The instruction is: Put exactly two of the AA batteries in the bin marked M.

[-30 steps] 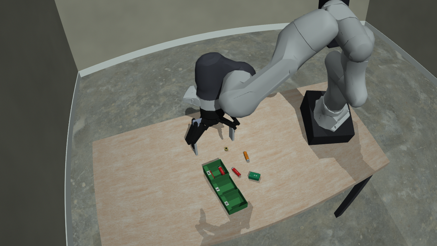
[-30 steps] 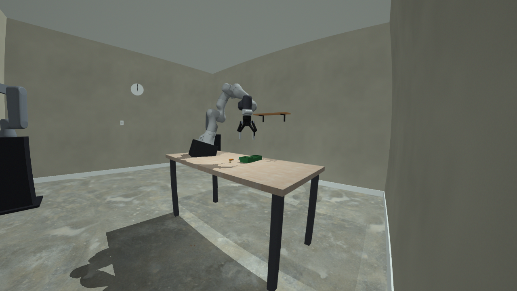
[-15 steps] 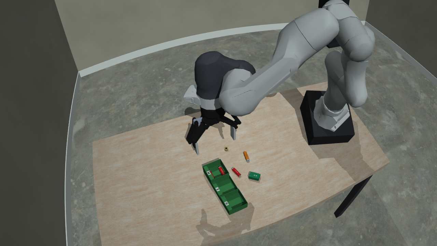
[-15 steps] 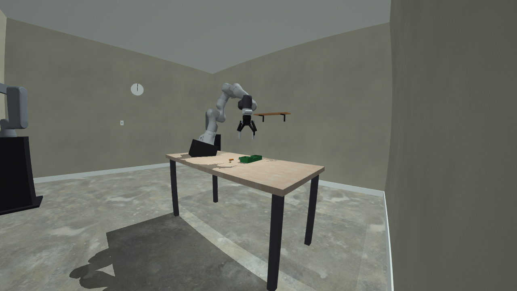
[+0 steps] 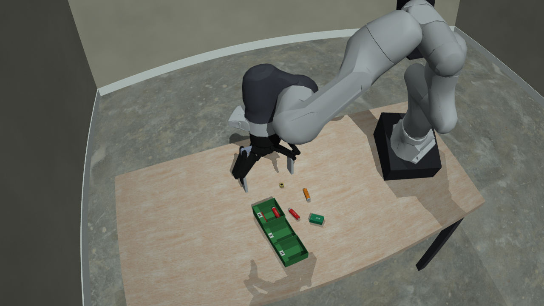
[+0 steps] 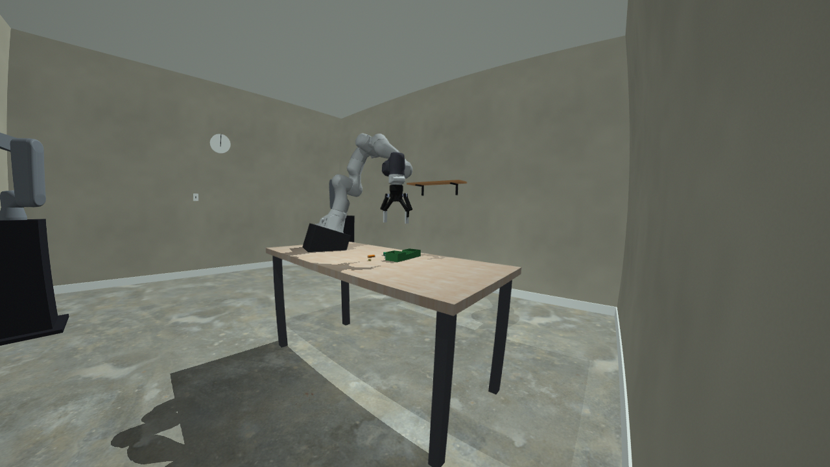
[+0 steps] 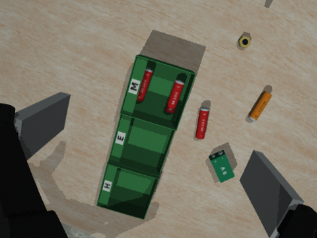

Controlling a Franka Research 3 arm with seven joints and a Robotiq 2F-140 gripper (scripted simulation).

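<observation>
The gripper (image 5: pixel 266 178) hangs high above the table (image 5: pixel 171 228) with its jaws spread wide and nothing between them, so open air lies under it down to the green three-compartment bin (image 7: pixel 115 155). The bin's thin walls are the only raised barrier; compartment M holds two red AA batteries (image 7: pixel 174 97), one near each side wall, with a gap of bare floor between. A third red AA battery (image 7: pixel 203 123) lies just beside the bin's outer wall, leaving a narrow slot there. The green 9V battery (image 7: pixel 221 168), orange battery (image 7: pixel 260 106) and brass nut (image 7: pixel 245 41) lie apart from one another. The arm's black base (image 5: pixel 426 167) stands well apart.
</observation>
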